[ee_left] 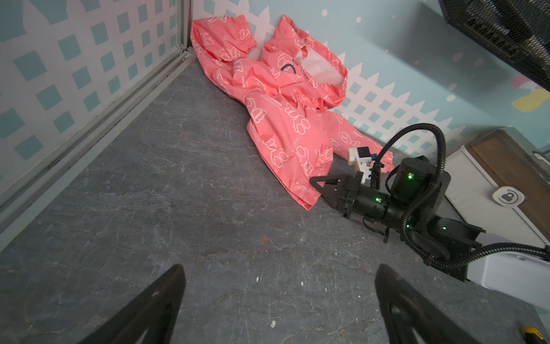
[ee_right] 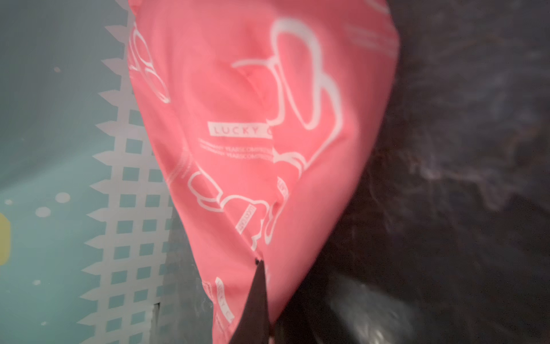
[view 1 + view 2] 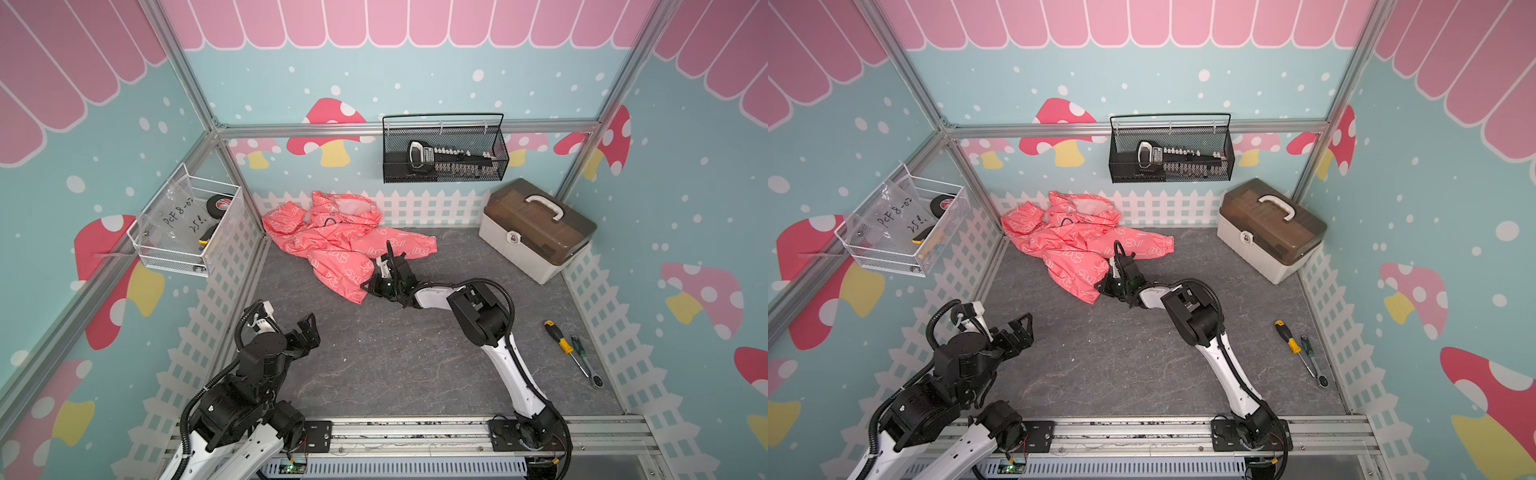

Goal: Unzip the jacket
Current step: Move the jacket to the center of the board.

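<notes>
The coral-pink child's hooded jacket with white outline bear prints (image 3: 332, 245) lies crumpled at the far left corner of the dark grey stone-patterned table (image 3: 374, 365). Its hood is propped against the picket-fence back wall and 1 sleeve trails out to the right. The cloth looks thin, light, soft and probably slick, so it is likely to slide and bunch under a pull rather than resist. A 2-point hold seems sensible: 1 gripper anchoring cloth and the other drawing the small zipper pull. That pull should sit near the collar below the hood, though no view shows it clearly. The right gripper (image 1: 315, 182) reaches in low at the near hem. In the right wrist view its jaws are together, pinching a thin fold of the hem where a seam line runs down to the tips; whether that seam is the zipper cannot be told. The left gripper (image 3: 309, 328) hovers well apart from the jacket over bare table, jaws wide apart and empty. Around the table are a cream toolbox with a brown translucent lid (image 3: 536, 232) at the far right, a black mesh basket (image 3: 444, 158) on the back wall and a white wire basket (image 3: 187, 232) on the left wall. A yellow-and-black screwdriver (image 3: 557, 336) lies beside a green-handled ratchet (image 3: 582, 361) near the right edge. None blocks the jacket; its own folds hide the zipper.
</notes>
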